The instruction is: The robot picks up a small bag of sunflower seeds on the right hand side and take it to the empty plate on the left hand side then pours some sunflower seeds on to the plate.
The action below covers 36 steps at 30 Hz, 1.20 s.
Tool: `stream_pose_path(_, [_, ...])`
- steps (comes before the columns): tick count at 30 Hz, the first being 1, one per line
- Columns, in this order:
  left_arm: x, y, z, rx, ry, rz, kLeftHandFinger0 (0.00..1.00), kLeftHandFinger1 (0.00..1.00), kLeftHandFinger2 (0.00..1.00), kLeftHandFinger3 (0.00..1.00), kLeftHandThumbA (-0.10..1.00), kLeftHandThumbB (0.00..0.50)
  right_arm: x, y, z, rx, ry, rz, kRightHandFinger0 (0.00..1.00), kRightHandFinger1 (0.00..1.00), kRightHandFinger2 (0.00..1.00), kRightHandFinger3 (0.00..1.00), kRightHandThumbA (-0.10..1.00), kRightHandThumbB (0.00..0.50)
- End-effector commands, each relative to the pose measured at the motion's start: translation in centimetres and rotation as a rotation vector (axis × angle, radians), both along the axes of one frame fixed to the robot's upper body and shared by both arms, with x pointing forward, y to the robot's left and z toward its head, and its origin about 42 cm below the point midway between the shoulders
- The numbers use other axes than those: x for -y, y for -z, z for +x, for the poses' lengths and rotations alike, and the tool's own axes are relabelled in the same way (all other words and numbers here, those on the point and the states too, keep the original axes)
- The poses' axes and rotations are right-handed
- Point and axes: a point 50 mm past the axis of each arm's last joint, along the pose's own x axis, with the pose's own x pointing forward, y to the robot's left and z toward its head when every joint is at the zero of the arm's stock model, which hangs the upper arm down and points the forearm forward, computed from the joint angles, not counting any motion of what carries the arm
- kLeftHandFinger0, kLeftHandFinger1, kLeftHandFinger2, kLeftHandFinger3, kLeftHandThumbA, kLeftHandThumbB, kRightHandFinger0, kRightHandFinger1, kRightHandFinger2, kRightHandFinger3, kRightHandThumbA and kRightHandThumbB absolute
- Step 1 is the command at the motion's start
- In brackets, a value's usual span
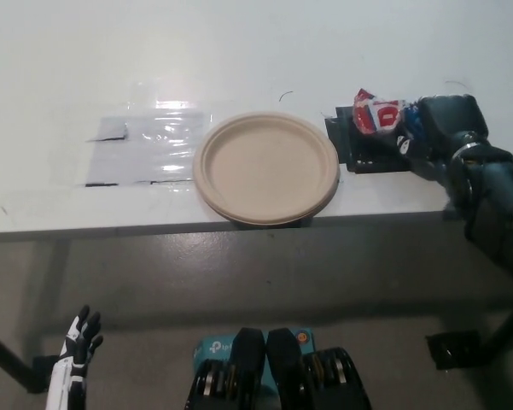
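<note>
With the right hand clenched around the bag of sunflower seeds near the tabletop's front-right edge, the carry is under way; next it must travel left over the empty plate and tip.

A white table is seen, on which a beige plate, a clear plastic sheet and a black mat are laid.

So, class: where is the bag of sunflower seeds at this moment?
In the head view, the seed bag is at the right, held in the black right robot hand above a black patch, just right of the plate.
</note>
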Motion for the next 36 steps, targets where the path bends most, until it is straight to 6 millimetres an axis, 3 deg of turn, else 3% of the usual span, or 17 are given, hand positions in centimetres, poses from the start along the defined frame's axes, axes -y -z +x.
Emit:
stream_pose_path(1, [-0.3,-1.0,-0.1,0.075,0.011,-0.014,1.00,1.00,1.00,1.00,1.00,0.066,-1.6,2.7,-1.2,-0.029,-0.088,0.053,0.00,0.19,0.66,0.56,-0.10,0.208])
stream_pose_path(3, [-0.4,-0.9,-0.1,0.075,0.007,-0.012,1.00,1.00,1.00,1.00,1.00,0.063,-1.9,2.9,-1.4,-0.018,-0.099,0.072,0.00,0.31,0.86,0.81,-0.10,0.184])
stream_pose_path(6, [-0.4,-0.9,0.0,0.076,0.004,-0.010,1.00,1.00,1.00,1.00,1.00,0.067,-2.0,3.2,-1.6,0.022,-0.115,0.095,0.00,0.36,0.88,0.90,-0.10,0.196])
stream_pose_path(7, [-0.4,-0.9,0.0,0.077,0.003,-0.005,1.00,1.00,1.00,1.00,1.00,0.073,-2.0,3.2,-1.7,0.043,-0.126,0.114,0.00,0.33,0.83,0.88,-0.10,0.204])
stream_pose_path(11, [-0.3,-0.9,0.0,0.071,0.000,-0.013,1.00,1.00,1.00,1.00,1.00,0.093,-2.0,3.6,-2.2,0.096,-0.150,0.171,0.00,0.26,0.78,0.81,-0.10,0.108])
stream_pose_path(13, [-0.3,-1.0,0.0,0.070,-0.002,-0.011,1.00,1.00,1.00,1.00,1.00,0.087,-1.9,3.6,-2.4,0.140,-0.175,0.174,0.00,0.21,0.73,0.78,-0.10,0.129])
stream_pose_path(16, [-0.4,-0.9,0.1,0.075,0.000,-0.007,1.00,1.00,1.00,1.00,1.00,0.102,-2.0,3.3,-2.6,0.211,-0.217,0.186,0.00,0.20,0.74,0.80,-0.10,0.143])
stream_pose_path(18, [-0.5,-0.9,0.2,0.074,-0.005,-0.007,1.00,1.00,1.00,1.00,1.00,0.095,-2.2,2.8,-2.5,0.247,-0.240,0.187,0.00,0.20,0.74,0.80,-0.10,0.117])
stream_pose_path(21, [-0.4,-1.0,0.1,0.073,-0.006,-0.023,1.00,1.00,1.00,1.00,1.00,0.095,-2.3,1.9,-2.6,0.338,-0.292,0.215,0.00,0.13,0.61,0.66,-0.10,0.071])
stream_pose_path(24, [-0.4,-0.9,0.2,0.072,-0.004,-0.019,1.00,1.00,1.00,1.00,1.00,0.109,-2.4,1.0,-2.4,0.398,-0.323,0.229,0.00,0.14,0.67,0.65,-0.10,0.047])
stream_pose_path(26, [-0.4,-1.0,0.2,0.072,0.002,-0.017,1.00,1.00,1.00,1.00,1.00,0.112,-2.5,0.4,-2.3,0.433,-0.335,0.226,0.00,0.14,0.67,0.65,-0.10,0.058])
stream_pose_path(28, [-0.4,-1.0,0.3,0.070,0.003,-0.014,1.00,1.00,1.00,1.00,1.00,0.107,-2.6,-0.1,-2.2,0.452,-0.349,0.256,0.00,0.10,0.59,0.57,-0.10,0.073])
stream_pose_path(29, [-0.4,-1.1,0.3,0.069,0.003,-0.012,1.00,1.00,1.00,1.00,1.00,0.111,-2.8,-0.4,-2.1,0.462,-0.360,0.251,0.00,0.02,0.47,0.46,-0.10,0.080])
stream_pose_path(30, [-0.4,-1.1,0.3,0.070,0.003,-0.007,1.00,1.00,1.00,1.00,1.00,0.112,-2.9,-0.5,-2.1,0.464,-0.361,0.252,0.00,0.00,0.45,0.43,-0.10,0.077])
stream_pose_path(33, [-0.3,-1.1,0.3,0.076,0.008,-0.006,1.00,1.00,1.00,1.00,1.00,0.109,-3.6,-0.8,-2.0,0.456,-0.381,0.275,0.00,0.00,0.45,0.36,-0.10,0.084])
stream_pose_path(36, [-0.3,-1.1,0.4,0.076,0.011,-0.010,1.00,1.00,1.00,1.00,1.00,0.124,-4.2,-0.9,-2.0,0.466,-0.405,0.271,0.00,0.00,0.46,0.36,-0.10,0.100])
